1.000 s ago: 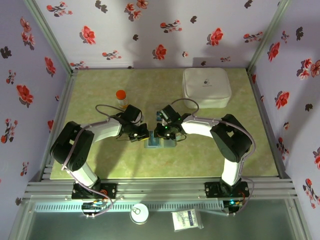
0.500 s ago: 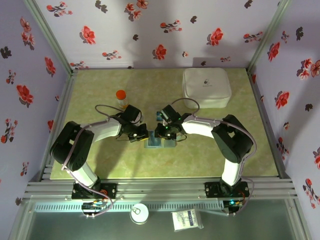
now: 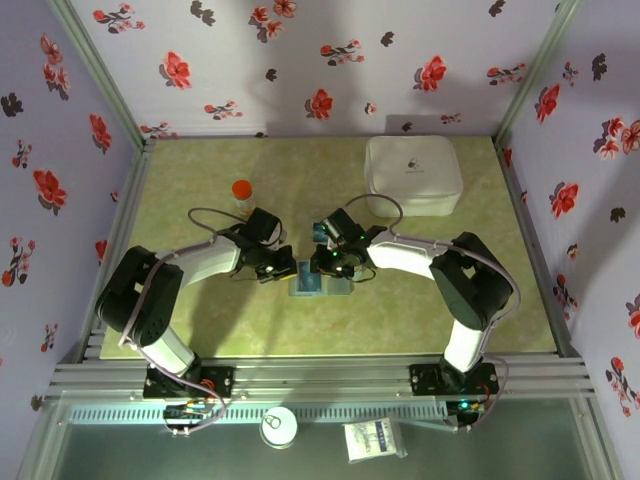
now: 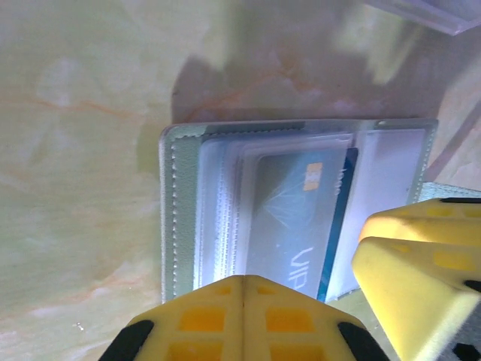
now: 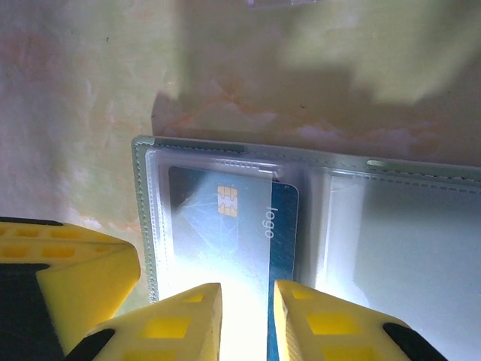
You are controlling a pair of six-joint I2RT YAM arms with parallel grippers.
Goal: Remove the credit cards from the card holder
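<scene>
Top view. Card holder (image 3: 321,285) flat and open on the surface (image 3: 420,320), near the middle, well apart from the white case (image 3: 413,175) at the back right and the orange-capped bottle (image 3: 242,195) at the back left. Left fingers (image 3: 283,268) down at its left edge, right fingers (image 3: 328,268) down on its left half. Judged a shared job, one side to pin and the other to draw.

Left wrist view. Fingers pressed tight together with nothing between them, tips at the near edge of the holder's left panel. Probably placed so to keep the thin wallet from sliding along when a card is pulled. Holder grey-green with a stitched border and stacked clear sleeves. Blue-teal card (image 4: 289,218) inside one sleeve, gold chip and pale lettering showing through. Yellow finger of the other arm just beside it, at right.

Right wrist view. Fingers narrowly parted, tips over the near end of the same card, at the sleeve's edge. Strong glare there; cannot tell whether anything is pinched. Card dark blue with a gold chip and the word "logo", lodged in the left panel. Right panel pale and glossy.
</scene>
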